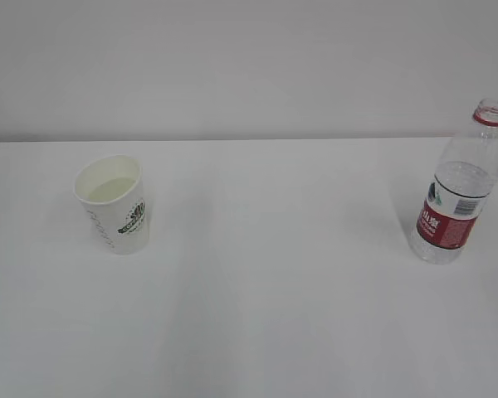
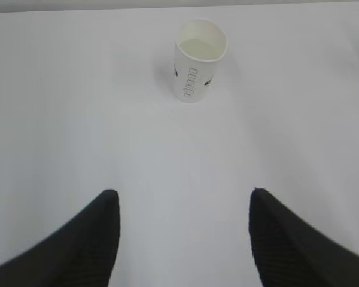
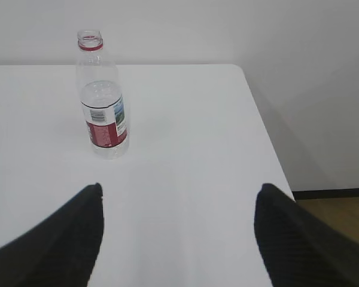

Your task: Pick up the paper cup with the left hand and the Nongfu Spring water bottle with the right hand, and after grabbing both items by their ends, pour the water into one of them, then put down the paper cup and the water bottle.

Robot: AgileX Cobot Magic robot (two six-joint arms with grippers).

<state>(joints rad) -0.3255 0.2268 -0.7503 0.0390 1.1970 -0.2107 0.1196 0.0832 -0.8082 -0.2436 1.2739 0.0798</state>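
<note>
two things on the white bench point(image 1: 257, 332): cup point(image 1: 114, 203) at left, bottle point(image 1: 459, 186) at far right, well apart, both upright. neither arm shows in the exterior view.

left end effector point(image 2: 184, 239): jaws spread wide, nothing between them, cup well ahead and roughly centred. right end effector point(image 3: 178, 239): jaws wide too, empty; bottle ahead and off to the left of its centreline.

cup looks to hold some liquid already; i can't judge the level. thin paper, so i expect it to be light and to crush or ovalise under a hard squeeze. i'd take it mid-wall, below the rim, gently.

bottle is uncapped, thin ribbed plastic, looks partly filled. squeezing could push water point(image 3: 103, 94) up the neck. i'd grip at the label band or the ribs below, where it should be stiffer.

room: bare bench between the two, plenty for the pour. bench corner and right edge lie just beyond the bottle in the right wrist view, with floor below, so i'd keep the right arm's swing inboard.
</note>
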